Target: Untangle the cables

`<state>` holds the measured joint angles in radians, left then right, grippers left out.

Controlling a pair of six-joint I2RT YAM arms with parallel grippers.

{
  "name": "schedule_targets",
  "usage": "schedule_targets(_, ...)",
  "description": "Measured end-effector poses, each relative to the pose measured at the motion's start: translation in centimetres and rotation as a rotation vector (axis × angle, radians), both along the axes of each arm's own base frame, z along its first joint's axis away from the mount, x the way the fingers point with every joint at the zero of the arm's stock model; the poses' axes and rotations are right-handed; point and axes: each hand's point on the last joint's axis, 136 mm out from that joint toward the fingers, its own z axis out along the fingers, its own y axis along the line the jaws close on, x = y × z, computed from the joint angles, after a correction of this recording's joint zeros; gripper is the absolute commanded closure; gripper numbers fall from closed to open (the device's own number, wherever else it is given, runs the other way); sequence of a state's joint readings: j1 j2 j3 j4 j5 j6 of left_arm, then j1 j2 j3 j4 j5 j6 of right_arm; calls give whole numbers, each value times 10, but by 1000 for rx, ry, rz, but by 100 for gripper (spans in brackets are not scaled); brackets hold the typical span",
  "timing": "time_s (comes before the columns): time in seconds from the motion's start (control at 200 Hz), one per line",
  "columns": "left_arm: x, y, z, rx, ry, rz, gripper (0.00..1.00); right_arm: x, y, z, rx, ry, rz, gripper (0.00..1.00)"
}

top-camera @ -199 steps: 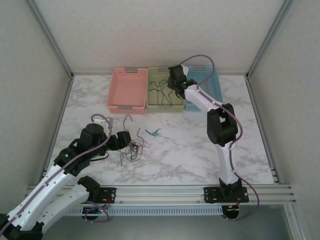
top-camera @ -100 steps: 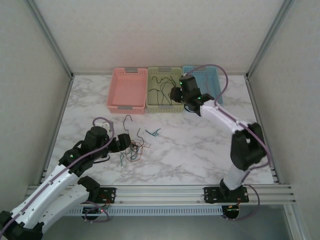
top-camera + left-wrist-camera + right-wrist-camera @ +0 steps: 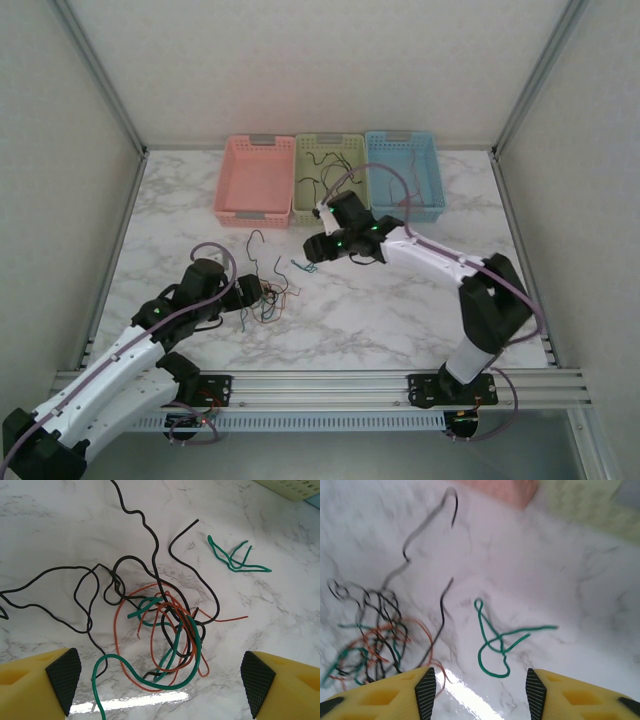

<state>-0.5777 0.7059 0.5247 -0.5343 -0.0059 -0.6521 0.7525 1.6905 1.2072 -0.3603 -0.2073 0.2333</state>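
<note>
**Two arms close in on a knot of wire.** On a glossy, marble-patterned table (image 3: 380,312), the tangle of cables (image 3: 268,302) is seen at 7 o'clock from the table's centre. The left gripper (image 3: 255,292) is poised at its 9 o'clock side, fingers spread wide and nothing held.

Through the left wrist camera the knot is framed between black, cross-hatched pads (image 3: 62,677). Thin black, red-orange and green strands, kinked and curled, are crossed at the middle, and long black tails wander off toward 10 and 12 o'clock.

A loose green wire (image 3: 308,265), folded on itself, lies apart at 1 o'clock from the knot. The right gripper (image 3: 316,250) is held above it, fingers parted and empty.

Perforated plastic bins are lined along the 12 o'clock edge: a pink basket (image 3: 250,215), a green basket (image 3: 303,214) holding black wires, and a blue basket (image 3: 430,208).

The step in hand is judged to be the picking of a single strand. A free outer tail is best chosen rather than the dense middle. It should be pinched alone and drawn slowly along its own run, since springy, smooth-sheathed wire can be expected to slip or drag its neighbours.
</note>
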Motion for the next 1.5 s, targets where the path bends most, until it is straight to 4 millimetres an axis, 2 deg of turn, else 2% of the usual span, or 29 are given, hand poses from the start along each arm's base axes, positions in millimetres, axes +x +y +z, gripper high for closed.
schedule_targets(0.095, 0, 0, 2, -6, -9, 0, 15, -9, 7, -30, -67, 55, 77, 45)
schedule_targets(0.18, 0, 0, 4, -10, -16, 0, 15, -13, 11, -44, -107, 80, 125, 44)
schedule_targets(0.426, 0, 0, 5, -12, -18, 0, 16, -24, 16, -47, -142, 71, 222, 47)
schedule_targets(0.671, 1, -4, 5, -25, -12, -14, 16, -16, 14, -64, -234, 54, 236, 54)
schedule_targets(0.736, 1, -5, 6, -28, -14, -15, 16, -16, 13, -67, -249, 56, 239, 60)
schedule_targets(0.956, 2, -5, 7, -30, -17, -13, 17, -15, 11, -68, -268, 39, 245, 99)
schedule_targets(1.011, 2, -5, 7, -31, -17, -13, 17, -14, 10, -64, -265, 33, 238, 100)
schedule_targets(1.111, 2, -7, 9, -39, -20, -18, 17, -13, 11, -43, -230, 5, 215, 100)
schedule_targets(1.181, 3, -10, 15, -55, -29, -28, 17, -14, 12, -16, -179, -32, 189, 100)
schedule_targets(1.272, 5, -18, 27, -94, -50, -53, 18, -14, 14, 34, -70, -102, 153, 100)
schedule_targets(1.407, 8, -36, 54, -185, -100, -116, 19, -24, 17, 120, 146, -214, 129, 100)
schedule_targets(1.502, 8, -49, 77, -257, -149, -174, 20, -34, 16, 162, 271, -247, 127, 100)
